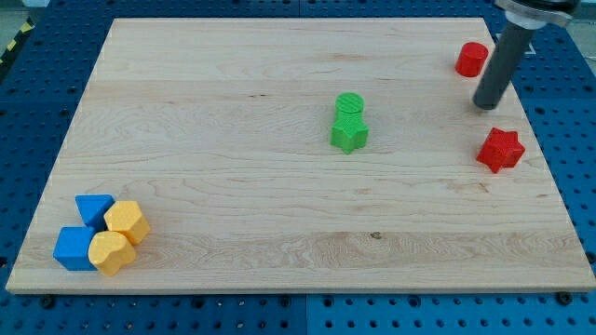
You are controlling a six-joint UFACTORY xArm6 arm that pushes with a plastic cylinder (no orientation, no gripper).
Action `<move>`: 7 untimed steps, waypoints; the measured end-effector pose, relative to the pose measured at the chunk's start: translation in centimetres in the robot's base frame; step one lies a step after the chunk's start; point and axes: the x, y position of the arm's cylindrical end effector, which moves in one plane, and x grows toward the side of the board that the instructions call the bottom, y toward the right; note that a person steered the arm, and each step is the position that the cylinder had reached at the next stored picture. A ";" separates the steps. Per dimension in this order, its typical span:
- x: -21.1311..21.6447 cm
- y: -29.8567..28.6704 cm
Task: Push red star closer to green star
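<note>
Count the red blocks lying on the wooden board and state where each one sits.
2. The red cylinder block sits near the view's top right; the red star block lies lower, by the right edge. My tip stands between them. None appears hidden.

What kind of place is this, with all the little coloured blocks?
Probably a robot lab test bench. A wooden board lies on a blue table full of holes, and my tip hangs between a red cylinder and a red star.
</note>
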 end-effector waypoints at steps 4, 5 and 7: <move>8.3 2.6; 8.3 -1.1; 10.3 -2.5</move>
